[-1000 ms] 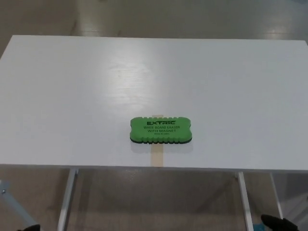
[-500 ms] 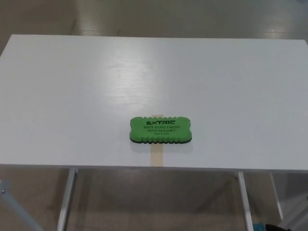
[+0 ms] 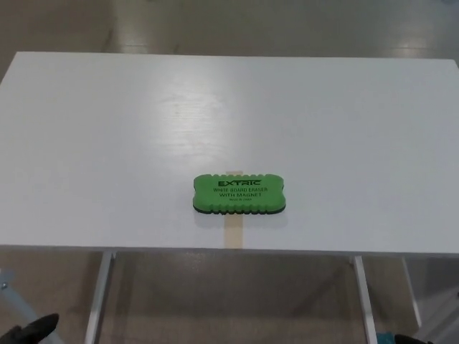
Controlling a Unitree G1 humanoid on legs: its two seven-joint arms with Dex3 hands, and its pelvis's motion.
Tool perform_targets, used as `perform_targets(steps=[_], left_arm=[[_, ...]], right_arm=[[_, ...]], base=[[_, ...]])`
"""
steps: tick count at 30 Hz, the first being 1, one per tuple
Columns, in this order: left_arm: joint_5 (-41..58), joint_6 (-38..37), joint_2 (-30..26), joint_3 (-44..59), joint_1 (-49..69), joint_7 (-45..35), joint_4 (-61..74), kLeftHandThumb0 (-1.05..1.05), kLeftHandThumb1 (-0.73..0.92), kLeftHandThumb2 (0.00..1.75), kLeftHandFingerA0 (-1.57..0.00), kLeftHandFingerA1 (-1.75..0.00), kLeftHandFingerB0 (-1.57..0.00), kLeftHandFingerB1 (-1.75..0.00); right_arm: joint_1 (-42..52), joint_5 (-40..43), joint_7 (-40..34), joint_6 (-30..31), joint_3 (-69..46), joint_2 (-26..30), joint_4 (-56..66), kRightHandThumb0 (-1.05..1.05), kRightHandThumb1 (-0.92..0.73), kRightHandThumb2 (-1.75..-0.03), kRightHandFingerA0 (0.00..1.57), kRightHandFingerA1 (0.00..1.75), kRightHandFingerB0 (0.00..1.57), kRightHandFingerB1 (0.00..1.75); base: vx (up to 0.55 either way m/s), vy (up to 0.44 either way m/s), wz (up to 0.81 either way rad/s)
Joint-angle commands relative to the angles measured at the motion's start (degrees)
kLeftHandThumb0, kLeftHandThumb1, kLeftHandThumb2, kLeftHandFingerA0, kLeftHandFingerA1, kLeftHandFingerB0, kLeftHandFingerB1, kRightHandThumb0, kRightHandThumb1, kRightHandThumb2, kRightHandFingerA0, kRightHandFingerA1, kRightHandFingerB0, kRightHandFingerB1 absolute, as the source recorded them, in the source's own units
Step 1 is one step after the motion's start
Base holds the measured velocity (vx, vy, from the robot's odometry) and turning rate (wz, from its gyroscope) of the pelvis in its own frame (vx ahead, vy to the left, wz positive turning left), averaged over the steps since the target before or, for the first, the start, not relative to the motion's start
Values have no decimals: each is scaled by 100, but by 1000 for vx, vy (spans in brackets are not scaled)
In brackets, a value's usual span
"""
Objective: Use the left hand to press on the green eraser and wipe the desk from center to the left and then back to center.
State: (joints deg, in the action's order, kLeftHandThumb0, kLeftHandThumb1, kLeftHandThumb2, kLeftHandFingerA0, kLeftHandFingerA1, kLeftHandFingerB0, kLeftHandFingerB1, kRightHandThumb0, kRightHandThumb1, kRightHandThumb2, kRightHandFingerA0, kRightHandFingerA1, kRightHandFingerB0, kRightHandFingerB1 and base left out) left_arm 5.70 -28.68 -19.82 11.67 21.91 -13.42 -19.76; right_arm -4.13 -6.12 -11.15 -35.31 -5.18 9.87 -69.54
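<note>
The green eraser (image 3: 239, 194) lies flat on the white desk (image 3: 107, 143), near the front edge at the centre, with black print on its top. It covers part of a tan tape strip (image 3: 233, 231) that runs to the desk's front edge. My left hand (image 3: 29, 331) shows only as a black shape at the bottom left corner, below the desk level and far from the eraser. A dark sliver of my right hand (image 3: 414, 339) shows at the bottom right edge. Nothing touches the eraser.
Metal desk legs (image 3: 100, 294) stand below the front edge on both sides. A grey floor lies beyond the desk's far edge.
My left hand dropped out of view half a second ago and has come back up at the bottom left corner. The right hand has sunk lower. The eraser has not moved.
</note>
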Motion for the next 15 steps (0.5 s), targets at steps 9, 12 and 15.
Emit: perform_targets(steps=[9,12,15], left_arm=[[2791,630,-1447,-259,1897,-2226,4661,-17,66,59,-47,-60,-49,-42],[3060,731,-1616,-295,1900,-2409,4937,-16,66,59,-47,-64,-50,-43],[3220,793,-1715,-318,1762,-2460,5119,-15,65,59,-48,-74,-53,-47]], right_arm=[[16,-22,-163,-196,5,-52,-46,-31,-59,-57,70,47,56,43],[17,-3,-137,-229,-12,-44,-57,-31,-59,-57,70,48,57,43],[20,34,-103,-251,-38,-51,-51,-30,-59,-57,71,48,58,43]], base=[[0,0,0],[0,0,0],[0,0,0]])
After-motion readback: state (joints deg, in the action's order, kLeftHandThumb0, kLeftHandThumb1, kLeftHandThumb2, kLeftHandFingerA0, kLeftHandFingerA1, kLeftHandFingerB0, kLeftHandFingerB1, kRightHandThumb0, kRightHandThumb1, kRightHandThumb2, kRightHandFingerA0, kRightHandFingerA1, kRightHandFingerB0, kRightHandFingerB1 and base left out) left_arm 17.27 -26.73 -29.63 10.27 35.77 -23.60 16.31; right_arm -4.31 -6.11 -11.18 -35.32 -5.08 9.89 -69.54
